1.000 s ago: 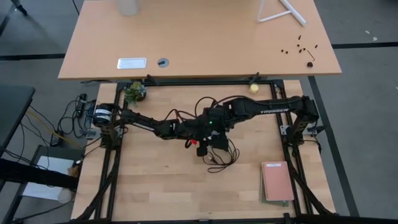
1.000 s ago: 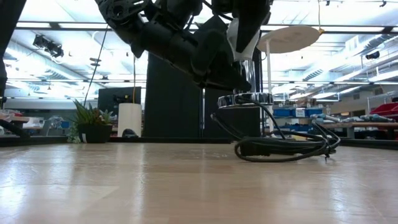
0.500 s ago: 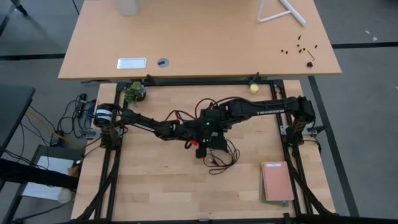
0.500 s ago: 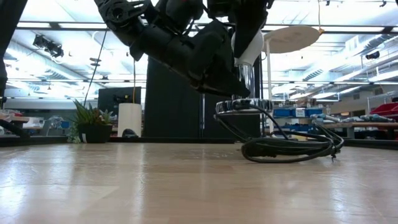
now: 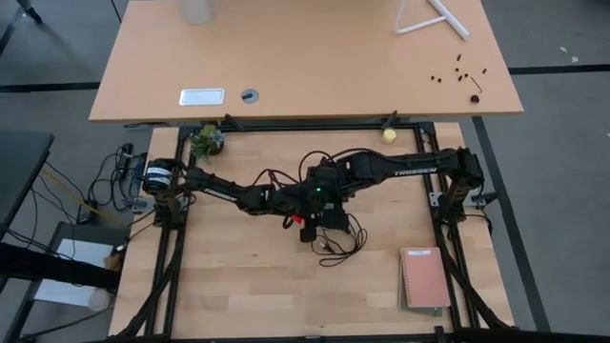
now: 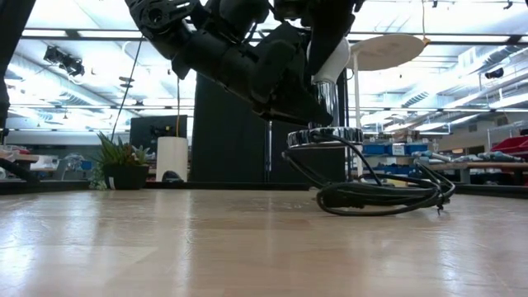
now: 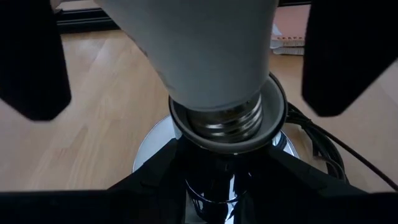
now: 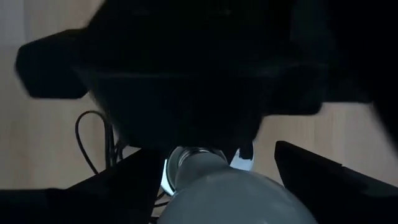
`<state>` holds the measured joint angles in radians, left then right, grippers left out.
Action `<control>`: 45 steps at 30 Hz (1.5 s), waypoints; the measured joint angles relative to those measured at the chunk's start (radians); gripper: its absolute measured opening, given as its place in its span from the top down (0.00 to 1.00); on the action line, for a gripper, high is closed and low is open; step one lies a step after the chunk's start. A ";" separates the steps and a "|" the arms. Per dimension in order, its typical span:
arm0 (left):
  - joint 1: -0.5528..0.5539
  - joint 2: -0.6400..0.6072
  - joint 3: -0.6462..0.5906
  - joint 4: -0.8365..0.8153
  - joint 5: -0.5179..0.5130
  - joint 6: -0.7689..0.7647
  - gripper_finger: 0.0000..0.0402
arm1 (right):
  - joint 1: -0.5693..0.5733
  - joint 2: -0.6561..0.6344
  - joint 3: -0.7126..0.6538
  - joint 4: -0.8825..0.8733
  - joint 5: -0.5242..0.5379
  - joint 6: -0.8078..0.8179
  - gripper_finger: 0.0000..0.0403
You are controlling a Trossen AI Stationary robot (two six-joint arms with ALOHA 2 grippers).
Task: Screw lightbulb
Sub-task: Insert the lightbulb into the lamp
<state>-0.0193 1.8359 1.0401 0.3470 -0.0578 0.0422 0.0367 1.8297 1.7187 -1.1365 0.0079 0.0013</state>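
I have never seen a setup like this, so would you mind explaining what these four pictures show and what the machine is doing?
Two dark robot arms work at a wooden table. One picture looks down from overhead, one looks level across the tabletop, and two come from cameras on the wrists. The left gripper holds the round silver socket, lifted off the table with its black cord trailing. The right gripper stands open around the white lightbulb, whose screw base sits in the socket. A pink notebook and a small plant also lie on the table.
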 joint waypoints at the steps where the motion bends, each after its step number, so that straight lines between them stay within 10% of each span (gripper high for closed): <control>1: 0.000 0.000 0.000 -0.001 0.000 0.002 0.54 | 0.004 0.000 0.000 -0.001 0.000 -0.032 0.23; 25: -0.003 0.001 0.005 -0.022 -0.001 0.059 0.54 | 0.033 0.003 0.000 -0.065 -0.005 -0.662 0.23; 45: -0.004 0.001 0.003 -0.022 -0.024 0.059 0.54 | 0.002 0.003 0.000 -0.026 -0.009 -0.511 0.40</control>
<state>-0.0235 1.8366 1.0431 0.3248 -0.0818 0.1013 0.0387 1.8331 1.7187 -1.1628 -0.0010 -0.5092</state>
